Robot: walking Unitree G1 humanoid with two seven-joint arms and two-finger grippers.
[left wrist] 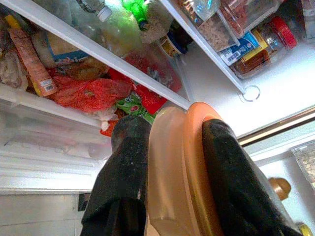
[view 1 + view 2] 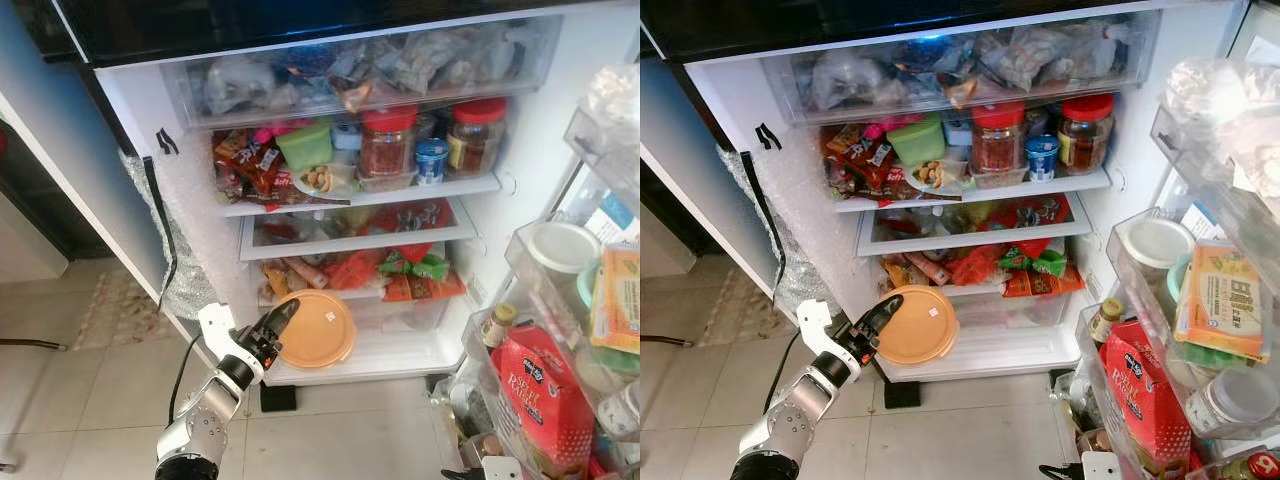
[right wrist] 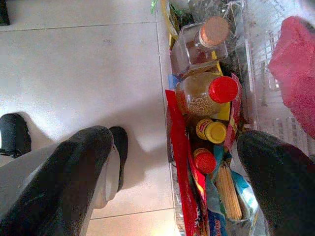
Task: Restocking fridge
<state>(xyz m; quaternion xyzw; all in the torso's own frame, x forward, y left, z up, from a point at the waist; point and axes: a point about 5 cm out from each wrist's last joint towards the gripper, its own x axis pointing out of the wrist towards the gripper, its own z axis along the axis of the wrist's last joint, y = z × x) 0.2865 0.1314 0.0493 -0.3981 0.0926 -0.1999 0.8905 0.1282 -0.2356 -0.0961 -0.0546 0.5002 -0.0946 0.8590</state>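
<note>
Holding the orange container [image 2: 316, 328] by its rim, the left gripper [image 2: 281, 322] reaches toward the fridge's bottom shelf [image 2: 400, 352], with the container tilted on edge at the shelf's front left corner. To seat it well, I judge the arm should level the container and slide it inward along the bare white shelf, below the red and green packets [image 2: 400, 272] on the shelf above.

From the right eye, the same container sits just beside the front lip of the bottom shelf; the door bins [image 2: 1160, 300] on the right are crowded, so the shelf looks the safer place.

Along the left wrist, both black fingers [image 1: 123, 167] pinch the container's lid and wall between them; the grip looks firm.

Along the right wrist, the right gripper [image 3: 172, 172] hangs spread wide above the tiled floor [image 3: 74, 64] and a door bin of red-capped jars [image 3: 206, 93], holding nothing.
</note>
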